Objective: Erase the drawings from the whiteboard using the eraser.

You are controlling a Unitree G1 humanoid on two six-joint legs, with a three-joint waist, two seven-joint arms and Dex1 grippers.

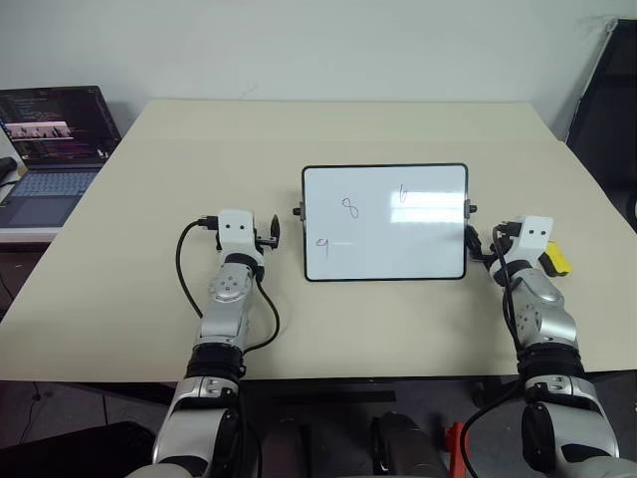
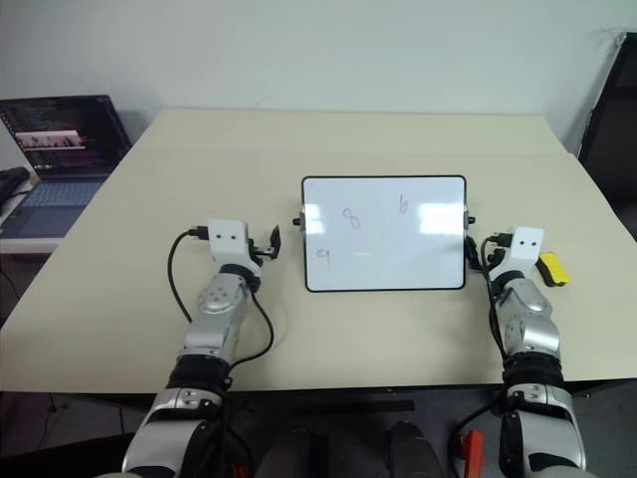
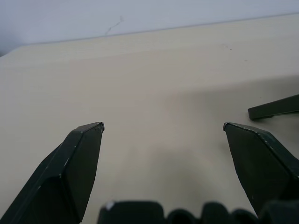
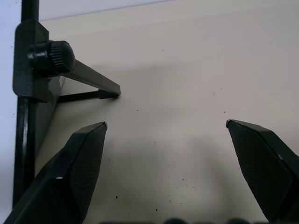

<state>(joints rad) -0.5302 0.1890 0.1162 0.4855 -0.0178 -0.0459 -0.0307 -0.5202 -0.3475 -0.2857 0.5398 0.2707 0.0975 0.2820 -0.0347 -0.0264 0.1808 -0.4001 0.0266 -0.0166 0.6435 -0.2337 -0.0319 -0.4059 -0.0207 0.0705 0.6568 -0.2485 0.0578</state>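
While all three drawings [image 2: 350, 218] remain legible on the whiteboard [image 2: 384, 235], no erasing is judged to have taken place: an 8 sits left of centre, a 6 toward the upper right, and a 9 near the lower-left corner. The eraser [image 2: 552, 268] lies on the table [image 2: 328, 329] just outboard of the right gripper [image 4: 166, 140], on the side away from the board, and is not held. Both sets of fingers stand wide apart and empty; the left gripper [image 3: 163, 140] is level over bare tabletop just beside the board's left edge, and the right gripper is close to the board's right edge, where the black knob [image 4: 51, 57] and stand leg [image 4: 88, 78] of the frame show close to its inner finger. Remaining steps, as judged: pick up the eraser, carry it to the board face, wipe each mark. Clearance on the board side of the right gripper is tight because of the knob and leg; open table lies forward and outward of it. The left arm has open surface around it, with a laptop [image 1: 50, 149] well apart beyond the table's left edge.
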